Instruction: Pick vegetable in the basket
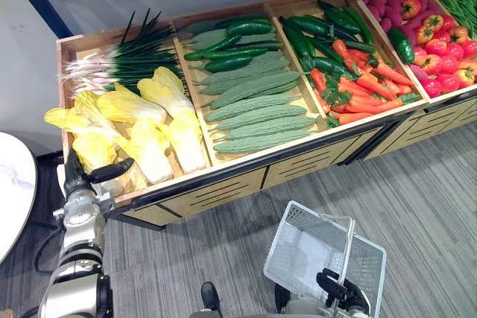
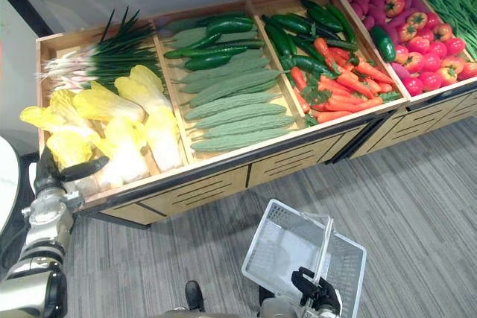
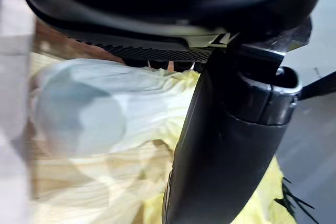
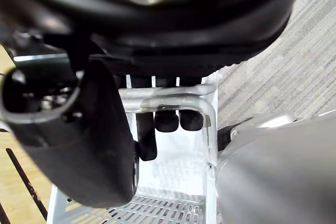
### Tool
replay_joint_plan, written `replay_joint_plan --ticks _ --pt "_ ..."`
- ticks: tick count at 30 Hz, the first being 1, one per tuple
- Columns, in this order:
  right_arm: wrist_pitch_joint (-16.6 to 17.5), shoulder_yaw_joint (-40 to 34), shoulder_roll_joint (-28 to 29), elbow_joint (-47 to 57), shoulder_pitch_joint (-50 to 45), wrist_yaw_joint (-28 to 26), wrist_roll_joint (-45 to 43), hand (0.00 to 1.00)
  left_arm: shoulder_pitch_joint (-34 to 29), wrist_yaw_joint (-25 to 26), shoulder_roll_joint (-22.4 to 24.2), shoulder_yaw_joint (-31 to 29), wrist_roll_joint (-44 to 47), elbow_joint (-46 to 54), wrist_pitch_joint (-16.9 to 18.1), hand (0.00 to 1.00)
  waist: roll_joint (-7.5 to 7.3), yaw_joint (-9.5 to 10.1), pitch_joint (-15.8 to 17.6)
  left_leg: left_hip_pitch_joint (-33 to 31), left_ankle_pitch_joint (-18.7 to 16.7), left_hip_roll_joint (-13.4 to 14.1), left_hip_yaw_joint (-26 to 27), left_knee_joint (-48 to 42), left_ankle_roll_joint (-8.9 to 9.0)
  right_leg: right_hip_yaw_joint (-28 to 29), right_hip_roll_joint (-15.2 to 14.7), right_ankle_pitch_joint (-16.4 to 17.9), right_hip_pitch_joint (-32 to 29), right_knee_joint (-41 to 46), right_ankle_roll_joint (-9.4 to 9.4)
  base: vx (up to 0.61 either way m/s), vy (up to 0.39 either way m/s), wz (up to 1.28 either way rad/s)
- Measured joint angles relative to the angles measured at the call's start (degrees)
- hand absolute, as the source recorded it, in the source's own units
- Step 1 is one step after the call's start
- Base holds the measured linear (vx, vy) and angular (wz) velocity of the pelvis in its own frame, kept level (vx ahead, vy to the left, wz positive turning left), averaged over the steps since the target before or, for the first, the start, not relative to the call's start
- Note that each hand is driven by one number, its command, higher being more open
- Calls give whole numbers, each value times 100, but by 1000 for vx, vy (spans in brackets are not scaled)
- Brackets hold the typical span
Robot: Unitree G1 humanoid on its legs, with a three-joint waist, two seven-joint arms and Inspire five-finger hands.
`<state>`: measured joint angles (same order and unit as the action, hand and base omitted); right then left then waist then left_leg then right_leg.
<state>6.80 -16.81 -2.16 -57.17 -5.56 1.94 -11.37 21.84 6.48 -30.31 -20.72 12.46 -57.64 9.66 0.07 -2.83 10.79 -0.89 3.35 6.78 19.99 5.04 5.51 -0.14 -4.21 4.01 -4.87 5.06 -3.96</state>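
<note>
Hanging by its handle (image 4: 157,98) from the curled right hand (image 4: 167,120), a white basket (image 1: 298,249) is held ready while the open left hand (image 1: 77,175) is placed just beside a napa cabbage (image 3: 136,103).

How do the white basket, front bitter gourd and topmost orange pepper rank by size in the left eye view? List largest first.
1. white basket, though nearness inflates it.
2. front bitter gourd.
3. topmost orange pepper.
</note>
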Motion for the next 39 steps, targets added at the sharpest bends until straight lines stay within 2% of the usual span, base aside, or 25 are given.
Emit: replay_joint_plan --ticks 2,15,16,23,34,39 --pt "0 -5 -4 -35 13 4 0 0 -129 -25 93 -104 -157 19 110 100 -7 -2 5 -1 0 -12 0 0 0 5 -10 -7 7 -23 -5 -46 4 -2" --pt "-97 -5 -92 -395 295 -12 14 0 -251 -297 321 -786 -425 -14 110 100 34 -55 26 88 -7 -29 47 2 2 54 19 -71 138 -181 -16 -20 -2 -2" --pt "-117 -3 -112 -412 318 -17 20 0 -251 -297 321 -800 -427 -48 110 0 49 -55 37 104 -9 -24 69 2 4 64 27 -89 171 -228 -12 -2 -15 -7" --pt "-160 -4 -212 -544 419 -53 52 0 -254 -239 312 -1180 -415 -231 109 0 93 -53 74 166 -15 -20 143 2 12 134 50 -93 210 -256 -10 -4 -11 -6" --pt "-186 -94 -223 -625 482 -106 57 0 -210 -251 191 -1152 -355 -296 -20 0 68 -86 89 185 -15 -47 138 2 12 135 33 -122 238 -282 -32 -17 -2 0" --pt "-288 -267 -227 -667 480 -126 -1 0 21 -283 82 -903 302 -395 -219 0 67 -106 90 244 -15 -64 4 2 11 0 10 -129 394 -359 -35 -32 1 13"
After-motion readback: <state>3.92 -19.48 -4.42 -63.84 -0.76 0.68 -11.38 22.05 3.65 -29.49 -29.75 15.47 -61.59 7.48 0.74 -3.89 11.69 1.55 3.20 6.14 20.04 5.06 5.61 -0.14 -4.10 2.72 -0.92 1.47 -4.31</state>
